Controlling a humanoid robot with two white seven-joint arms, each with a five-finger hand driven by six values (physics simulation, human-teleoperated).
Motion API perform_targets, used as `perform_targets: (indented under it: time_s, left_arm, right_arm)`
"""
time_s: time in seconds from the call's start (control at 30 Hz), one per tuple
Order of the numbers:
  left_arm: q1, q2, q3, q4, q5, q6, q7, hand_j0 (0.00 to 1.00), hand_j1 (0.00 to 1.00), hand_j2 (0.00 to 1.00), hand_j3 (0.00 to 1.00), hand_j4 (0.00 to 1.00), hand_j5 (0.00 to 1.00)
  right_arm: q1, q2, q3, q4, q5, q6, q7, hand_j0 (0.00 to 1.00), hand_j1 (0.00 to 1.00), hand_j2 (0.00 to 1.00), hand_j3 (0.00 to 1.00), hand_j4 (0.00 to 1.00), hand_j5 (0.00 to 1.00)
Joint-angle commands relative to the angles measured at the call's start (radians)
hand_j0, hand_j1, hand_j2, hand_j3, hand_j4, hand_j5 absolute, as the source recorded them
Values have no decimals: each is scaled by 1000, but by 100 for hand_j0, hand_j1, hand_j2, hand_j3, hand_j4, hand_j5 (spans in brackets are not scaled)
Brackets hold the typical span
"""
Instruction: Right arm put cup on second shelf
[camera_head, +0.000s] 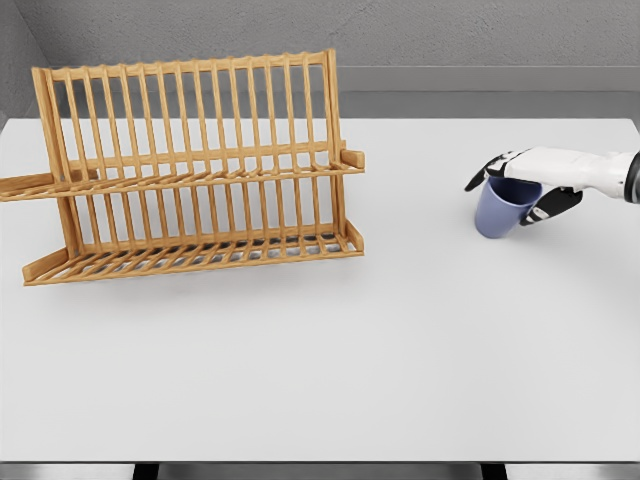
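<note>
Cup (503, 208) sits at 3 o'clock on the counter (400, 350), tilted, right hand (522, 190) wrapped around its rim end, fingers closed on it. Rack (195, 170) is well apart at 9 o'clock. I'd lift clear first, level the cup, carry it across high, then come down onto the upper shelf (200, 178) between the slats. Left arm isn't showing.

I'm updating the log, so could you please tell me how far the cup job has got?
Done: the right hand has its fingers around the blue cup at the table's right side. In hand: the cup sits tilted in that grasp. Left: carrying it across to the wooden rack and setting it on the second shelf, which holds nothing yet.
</note>
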Motion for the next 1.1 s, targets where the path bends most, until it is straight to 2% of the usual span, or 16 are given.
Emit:
perform_targets:
  time_s: [0.0,0.37,0.47,0.83,0.9,1.07]
  left_arm:
    - [0,0,0,0,0,0,0,100,100,100,100,100,100]
    - [0,0,0,0,0,0,0,100,100,100,100,100,100]
    - [0,0,0,0,0,0,0,100,100,100,100,100,100]
    - [0,0,0,0,0,0,0,100,100,100,100,100,100]
    - [0,0,0,0,0,0,0,100,100,100,100,100,100]
    - [0,0,0,0,0,0,0,100,100,100,100,100,100]
  right_arm:
    - [0,-2,0,0,-3,2,0,64,64,64,64,64,64]
    - [-23,-2,-13,-14,-3,2,0,64,64,64,64,64,64]
    - [-32,-2,-16,-46,-5,2,0,65,65,65,65,65,65]
    - [-78,0,-26,-51,-5,2,0,65,65,65,65,65,65]
    - [-78,0,-33,-83,-5,2,0,65,65,65,65,65,65]
    - [-92,21,-53,-86,-5,2,0,65,65,65,65,65,65]
